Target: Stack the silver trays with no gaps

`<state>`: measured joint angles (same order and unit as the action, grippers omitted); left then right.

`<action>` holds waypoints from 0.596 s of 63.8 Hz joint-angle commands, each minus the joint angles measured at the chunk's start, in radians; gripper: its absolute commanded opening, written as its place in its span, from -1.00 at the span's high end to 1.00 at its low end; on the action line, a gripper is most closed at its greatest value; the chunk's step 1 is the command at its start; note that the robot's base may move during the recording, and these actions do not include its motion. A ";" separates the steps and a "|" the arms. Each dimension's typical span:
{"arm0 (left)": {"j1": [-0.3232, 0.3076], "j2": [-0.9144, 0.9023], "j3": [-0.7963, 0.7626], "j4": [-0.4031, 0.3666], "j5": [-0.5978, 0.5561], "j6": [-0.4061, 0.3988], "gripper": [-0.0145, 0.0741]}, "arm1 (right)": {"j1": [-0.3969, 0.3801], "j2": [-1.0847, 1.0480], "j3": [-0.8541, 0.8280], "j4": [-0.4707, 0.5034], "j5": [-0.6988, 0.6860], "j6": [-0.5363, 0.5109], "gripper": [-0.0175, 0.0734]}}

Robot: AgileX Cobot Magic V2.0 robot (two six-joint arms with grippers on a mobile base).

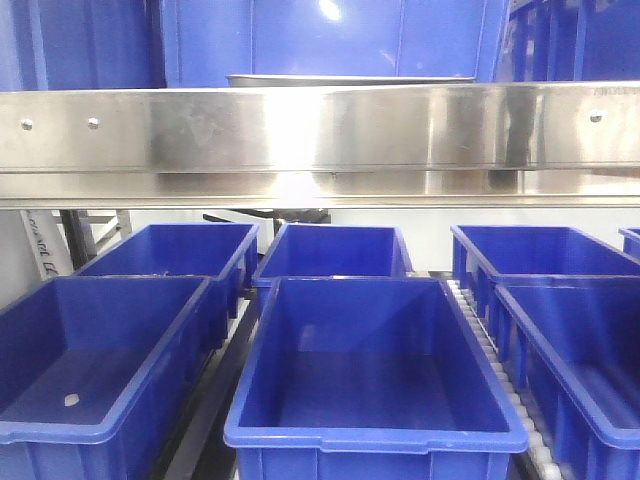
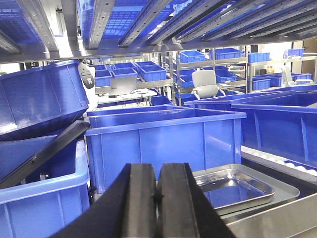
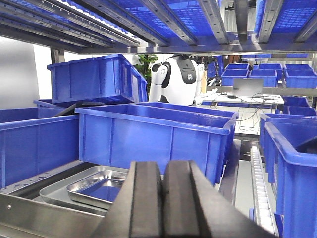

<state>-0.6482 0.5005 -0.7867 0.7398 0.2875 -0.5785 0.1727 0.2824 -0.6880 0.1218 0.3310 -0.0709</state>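
Silver trays [image 2: 237, 191]: a smaller one nested in a larger, on the shelf behind the steel rail [image 1: 320, 130], before a blue bin [image 3: 153, 136].
Left gripper [image 2: 157, 196]: jaws closed, empty, trays lower right.
Right gripper [image 3: 162, 198]: jaws closed, empty, trays lower left.

Left hand [image 2: 157, 198] closed, silver trays [image 2: 242, 191] nested beside it.

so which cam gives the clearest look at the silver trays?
Left wrist view: the silver trays show nested, the smaller inside the larger, rims mostly visible beside the shut left end effector. Right wrist shows them partly hidden behind its end effector. Front view catches only a thin edge above the steel rail.
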 commanded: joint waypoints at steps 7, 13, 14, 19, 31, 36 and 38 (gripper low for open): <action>-0.003 -0.007 -0.001 -0.002 -0.014 -0.009 0.69 | 0.002 -0.006 0.006 0.005 -0.024 -0.008 0.81; -0.003 -0.007 -0.001 -0.002 -0.014 -0.009 0.69 | -0.025 -0.006 0.016 -0.003 -0.031 -0.008 0.81; -0.003 -0.007 -0.001 -0.002 -0.014 -0.009 0.69 | -0.030 -0.006 0.018 -0.005 -0.029 -0.008 0.81; -0.003 -0.007 -0.001 -0.002 -0.014 -0.009 0.69 | -0.083 -0.006 0.043 -0.010 -0.032 -0.008 0.81; -0.003 -0.007 -0.001 -0.002 -0.014 -0.009 0.69 | -0.204 -0.015 0.168 -0.012 -0.119 -0.008 0.81; -0.003 -0.007 -0.001 -0.002 -0.014 -0.009 0.69 | -0.223 -0.042 0.232 -0.012 -0.160 -0.008 0.81; -0.003 -0.007 -0.001 -0.002 -0.014 -0.009 0.69 | -0.224 -0.058 0.263 -0.012 -0.185 -0.008 0.81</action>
<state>-0.6482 0.5005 -0.7867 0.7398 0.2875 -0.5785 -0.0391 0.2527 -0.4727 0.1186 0.2158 -0.0709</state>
